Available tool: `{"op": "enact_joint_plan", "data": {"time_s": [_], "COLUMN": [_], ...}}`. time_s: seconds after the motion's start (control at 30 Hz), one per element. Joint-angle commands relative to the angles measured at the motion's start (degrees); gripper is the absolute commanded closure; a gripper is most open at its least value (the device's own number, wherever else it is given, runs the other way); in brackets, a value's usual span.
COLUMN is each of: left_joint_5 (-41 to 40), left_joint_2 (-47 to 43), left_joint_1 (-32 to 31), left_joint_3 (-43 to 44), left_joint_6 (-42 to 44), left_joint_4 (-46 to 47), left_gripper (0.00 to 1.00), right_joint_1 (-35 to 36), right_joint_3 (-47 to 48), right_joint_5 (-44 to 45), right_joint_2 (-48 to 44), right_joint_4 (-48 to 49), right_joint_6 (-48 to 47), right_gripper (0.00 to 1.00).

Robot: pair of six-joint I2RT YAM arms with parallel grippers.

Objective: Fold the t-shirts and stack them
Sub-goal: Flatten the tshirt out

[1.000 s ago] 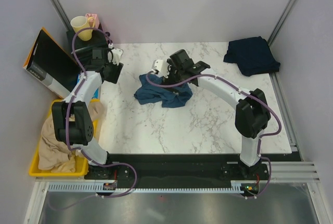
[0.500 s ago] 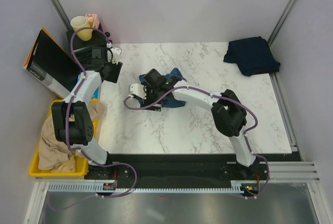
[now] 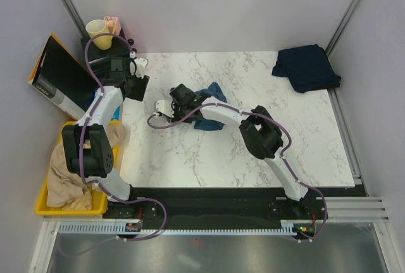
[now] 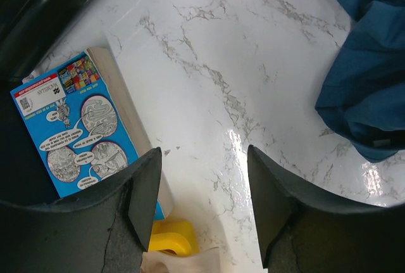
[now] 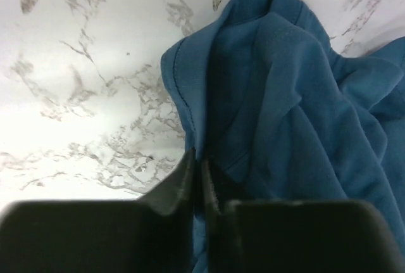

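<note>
Steel-blue soft cloth t-shirt [image 5: 285, 95] lies crumpled left of centre on the white marble table [image 3: 253, 152]: light, floppy, best taken at its stitched edge, which my right pincer [image 5: 197, 162] pinches. My left pincer [image 4: 202, 159] hangs spread, empty.

On the table [image 3: 253, 149] I've got the crumpled t-shirt [image 3: 212, 90] left of centre, the folded t-shirt [image 3: 305, 67] at the far right corner — a bin [image 3: 43, 202] sits off the left edge.
</note>
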Motion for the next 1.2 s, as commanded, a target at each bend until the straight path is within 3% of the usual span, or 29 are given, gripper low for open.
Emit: {"op": "enact_joint_plan", "data": {"time_s": [0.0,0.2,0.43,0.87,1.17], "left_joint_5": [2.9,13.0,22.6,33.6,35.3], "left_joint_2": [-1.9,1.6,7.2,14.3,19.3], "left_joint_1": [0.3,0.3,-0.9,-10.6,-18.1], "left_joint_3": [1.2,1.9,5.5,15.1,19.3], "left_joint_6": [-0.5,3.7,8.8,12.5,11.8], "left_joint_4": [0.3,-0.1,-0.1,-0.2,-0.1], "left_gripper": [0.36,0.37,0.32,0.29,0.29], "right_joint_1": [-0.1,-0.5,-3.3,-5.9,-10.3], "right_joint_3": [1.1,-6.0,-11.7,-15.1,-20.5], "right_joint_5": [3.3,11.6,22.2,38.2,48.4], "right_joint_2": [-0.1,-13.4,-27.9,-36.0,-43.9], "right_joint_4": [0.2,0.3,1.5,5.6,19.2], "right_joint_6": [1.1,-0.3,-3.7,-9.4,-17.0], "right_gripper": [1.0,1.0,1.0,1.0,1.0]}}
